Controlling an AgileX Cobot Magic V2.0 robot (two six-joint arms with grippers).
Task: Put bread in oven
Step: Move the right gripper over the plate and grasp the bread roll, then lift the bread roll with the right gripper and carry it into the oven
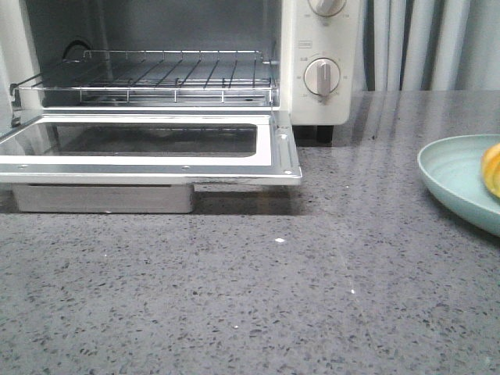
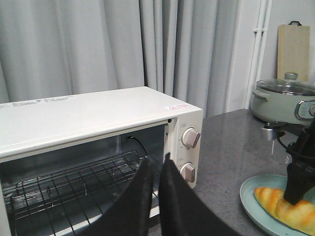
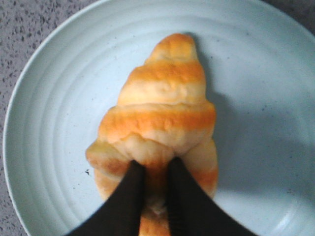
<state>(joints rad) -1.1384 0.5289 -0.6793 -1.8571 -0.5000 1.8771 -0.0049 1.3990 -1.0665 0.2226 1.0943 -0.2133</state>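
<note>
Grey speckled stone surface (image 1: 258, 305) underneath, the right tool (image 3: 152, 196) pinches narrowly into the golden, ridged croissant-shaped bread (image 3: 160, 113) on its pale-blue ceramic plate (image 3: 54, 98); likely soft, light, crushable, best gripped mid-body; left tool (image 2: 157, 167) closed, empty, facing the open white toaster oven (image 2: 98, 113).

The oven (image 1: 156, 78) is set at the table's (image 1: 234, 297) back left, door dropped forward; the bread (image 3: 157, 128) is laid on a plate (image 1: 457, 180) at the right.

Grey speckled counter (image 1: 258, 312). Grey curtains (image 2: 123, 49) behind. White wall with pipes (image 2: 260, 49); what looks like a board (image 2: 294, 49) leans there.
</note>
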